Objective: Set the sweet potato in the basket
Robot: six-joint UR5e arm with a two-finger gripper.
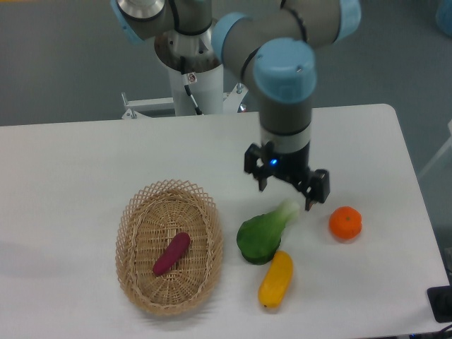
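The magenta-purple sweet potato lies slantwise inside the oval tan wicker basket at the front left of the table. My gripper hangs to the right of the basket, high above the pale stem end of a green leafy vegetable. Its two fingers are spread apart and hold nothing. The gripper is well clear of the basket and of the sweet potato.
A green leafy vegetable lies right of the basket, with a yellow-orange oblong vegetable in front of it. An orange sits further right. The table's right edge is near the orange. The arm's base stands at the back.
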